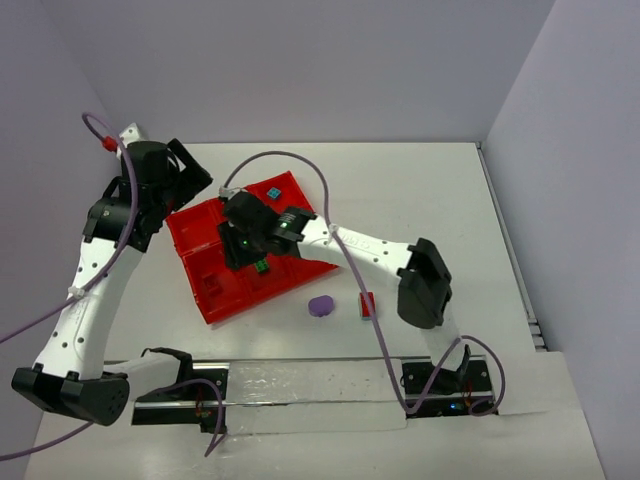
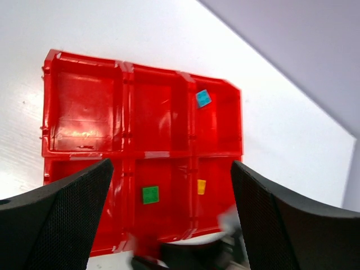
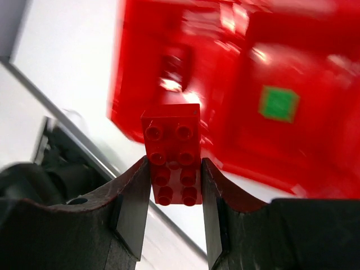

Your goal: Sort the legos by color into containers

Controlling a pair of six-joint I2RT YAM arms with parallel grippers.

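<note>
Closest to my right wrist camera is a red brick [image 3: 171, 152], pinched by its long sides between the two fingers of my right claw [image 3: 173, 169]. It is a long glossy rectangle with eight round studs in two rows of four. The studs face the lens, and the free end sticks out past my fingertips. Behind it the red tray [image 3: 326, 146] is blurred, with a green brick [image 3: 278, 103] showing as a flat square in one compartment.

Seen from above, that claw hangs over the middle of the tray, which sits tilted on the white table [image 1: 420, 190], left of its centre. My left claw [image 2: 171, 169] hovers over the tray's side nearest the far left corner of the table, its fingers spread wide and holding nothing. Its camera shows all six compartments, two rows of three. A teal brick [image 2: 203, 98] lies in the end compartment of one row. In the other row the green one sits in the middle, and a yellow brick [image 2: 201, 186] is in the end compartment beside it.

Two pieces lie loose on the table between the tray and the near edge. One is a purple brick [image 1: 321, 306]. Just to its right is a second red brick [image 1: 367, 304].
</note>
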